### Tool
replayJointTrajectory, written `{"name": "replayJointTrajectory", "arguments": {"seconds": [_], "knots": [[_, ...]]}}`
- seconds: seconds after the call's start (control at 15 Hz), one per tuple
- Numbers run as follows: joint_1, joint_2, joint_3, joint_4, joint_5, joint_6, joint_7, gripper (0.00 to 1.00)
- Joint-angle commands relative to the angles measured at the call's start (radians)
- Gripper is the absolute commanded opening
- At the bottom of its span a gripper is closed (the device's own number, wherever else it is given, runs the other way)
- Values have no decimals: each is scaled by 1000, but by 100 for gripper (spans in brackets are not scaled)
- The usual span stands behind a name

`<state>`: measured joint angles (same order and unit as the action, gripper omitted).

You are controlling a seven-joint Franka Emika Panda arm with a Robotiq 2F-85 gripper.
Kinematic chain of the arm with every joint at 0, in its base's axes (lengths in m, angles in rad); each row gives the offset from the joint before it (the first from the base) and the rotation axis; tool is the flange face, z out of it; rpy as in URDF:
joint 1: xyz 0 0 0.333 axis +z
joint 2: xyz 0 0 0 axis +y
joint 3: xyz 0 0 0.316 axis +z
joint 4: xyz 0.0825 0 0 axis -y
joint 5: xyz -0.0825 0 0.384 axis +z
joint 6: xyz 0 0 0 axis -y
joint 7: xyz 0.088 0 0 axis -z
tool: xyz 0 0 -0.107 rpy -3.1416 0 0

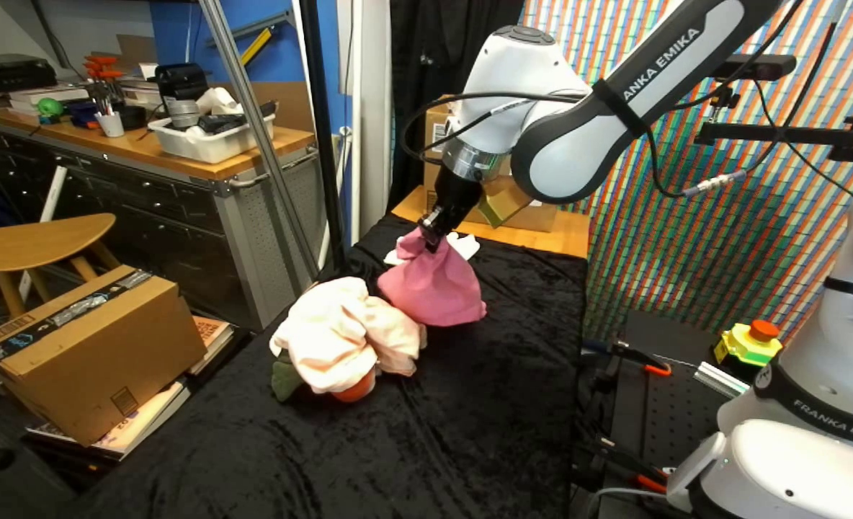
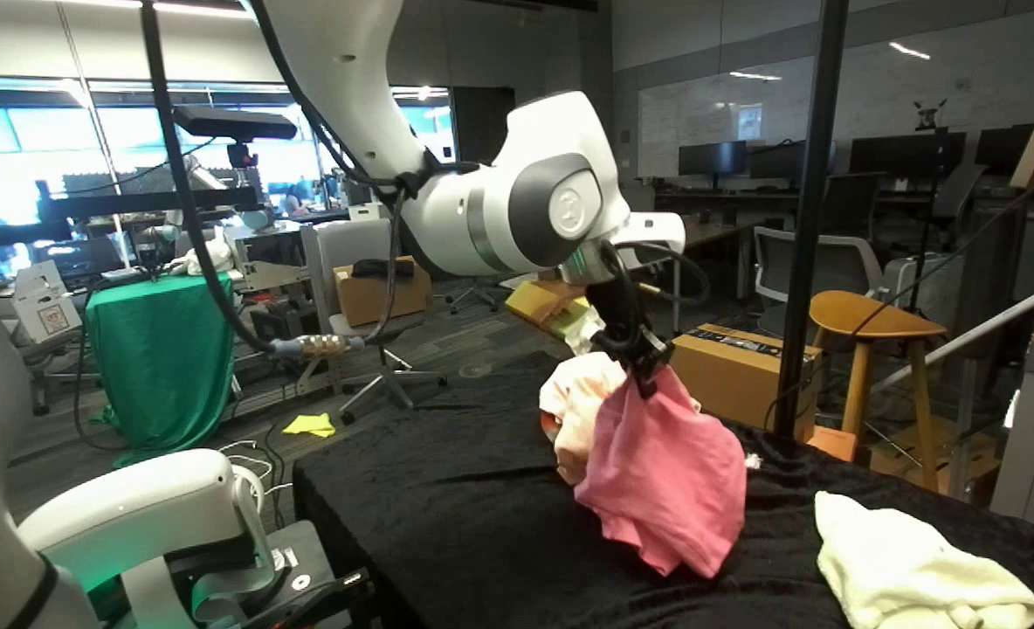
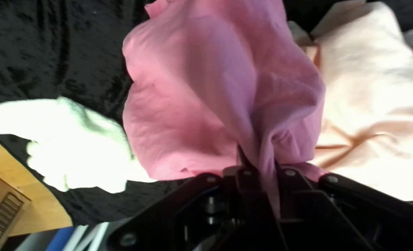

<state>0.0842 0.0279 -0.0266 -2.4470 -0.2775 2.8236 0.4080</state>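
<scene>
Claw [image 3: 260, 170], bottom centre of the wrist view: its two fingers [image 3: 247, 184] are drawn together on a narrow fold of pink cloth [image 3: 189, 87], with only fabric between them. In both exterior views the grip sits at the gathered top of this cloth.

Lettering, left to right in an exterior view: carton [image 1: 99, 360], lower left, sealed with dark printed tape, the print too small to read; arm [image 1: 570, 155], upper right, marked "ANKA EMIKA" in the part that shows; base [image 1: 815, 465], lower right, with "FRANKA EMIKA" on a black band. A box [image 3: 0, 190] at the lower left of the wrist view bears a dark printed label, not legible.

Fabrics, left to right in an exterior view: peach cloth [image 1: 333, 331], left of centre, heaped over a green item [image 1: 284, 380] and an orange item [image 1: 356, 390]; pink cloth, centre, plain, pinched at the top with a small loose bunch to the left and widening downward in soft folds. Whether its hem touches the black cover [image 1: 484, 432] cannot be told. White cloth [image 1: 465, 246] shows behind it; in the wrist view it lies crumpled at left.
</scene>
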Motion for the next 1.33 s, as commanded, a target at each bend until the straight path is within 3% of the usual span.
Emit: {"name": "replayJointTrajectory", "arguments": {"seconds": [0.0,0.27,0.47,1.07,1.13,1.27], "knots": [[38,-76,89,-4,83,-64,-123,6],[78,-51,167,65,105,-128,-172,6],[87,-5,193,128,50,-179,-140,6],[98,123,164,264,40,-241,-121,8],[99,135,158,276,40,-239,-114,33],[98,148,151,295,59,-250,-116,39]]}}
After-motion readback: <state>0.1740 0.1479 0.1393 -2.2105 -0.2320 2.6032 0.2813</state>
